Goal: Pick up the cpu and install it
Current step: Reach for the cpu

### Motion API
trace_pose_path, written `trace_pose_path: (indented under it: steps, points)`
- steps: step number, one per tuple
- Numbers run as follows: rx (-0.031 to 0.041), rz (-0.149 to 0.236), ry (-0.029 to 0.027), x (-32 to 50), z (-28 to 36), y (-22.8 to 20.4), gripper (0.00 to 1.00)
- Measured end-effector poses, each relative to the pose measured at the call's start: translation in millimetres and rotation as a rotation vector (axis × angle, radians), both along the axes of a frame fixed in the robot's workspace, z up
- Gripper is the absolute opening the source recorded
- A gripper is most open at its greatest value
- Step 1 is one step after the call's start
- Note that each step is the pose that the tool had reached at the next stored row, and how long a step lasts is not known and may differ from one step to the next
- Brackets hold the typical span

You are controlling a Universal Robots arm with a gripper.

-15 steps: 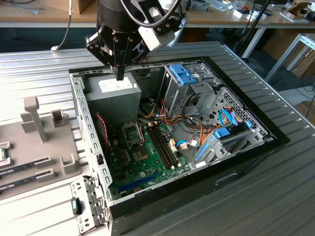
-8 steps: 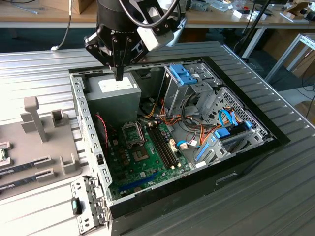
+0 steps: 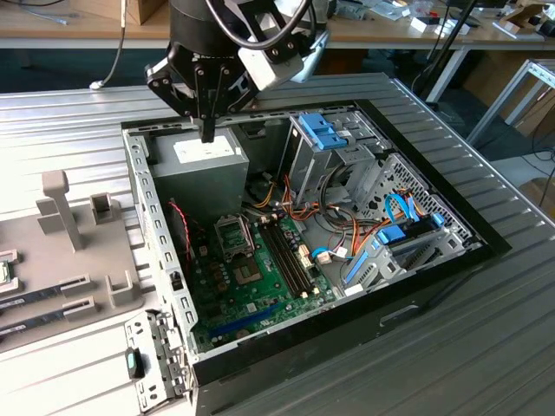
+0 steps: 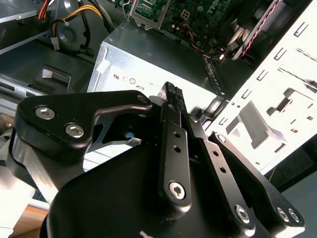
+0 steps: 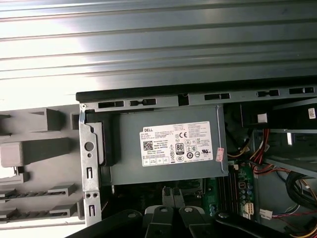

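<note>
The gripper (image 3: 208, 132) hangs over the power supply (image 3: 195, 165) at the case's (image 3: 147, 225) far corner, fingers pressed together, nothing seen between them. Probably the cpu (image 3: 4, 270): green-rimmed piece on the grey fixture (image 3: 78, 260), outside the case, toward the exterior view's left of the gripper. The socket (image 3: 232, 234) looks empty.

Exterior view: the arm (image 3: 234, 35) was cut off by the top edge. The socket (image 3: 232, 234) on the motherboard (image 3: 251, 286) looked empty. The grey fixture (image 3: 61, 251) ran off the exterior view's left edge, and I couldn't identify a small piece (image 3: 4, 273) clipped there. In the second wrist view the gripper (image 4: 171, 93) body hid much of the power supply (image 4: 148, 64). In the first wrist view the picture's edge cropped the gripper linkage, and the power supply covered most of the motherboard.
</note>
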State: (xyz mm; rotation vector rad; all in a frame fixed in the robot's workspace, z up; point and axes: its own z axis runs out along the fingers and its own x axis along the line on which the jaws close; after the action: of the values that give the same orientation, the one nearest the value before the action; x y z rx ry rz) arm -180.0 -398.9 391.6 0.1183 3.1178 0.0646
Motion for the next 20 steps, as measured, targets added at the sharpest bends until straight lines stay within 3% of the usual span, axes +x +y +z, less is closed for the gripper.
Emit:
trace_pose_path:
  steps: [20]
  points:
    - [0.0,0.0,0.0,-9.2,-0.7,0.0,0.11]
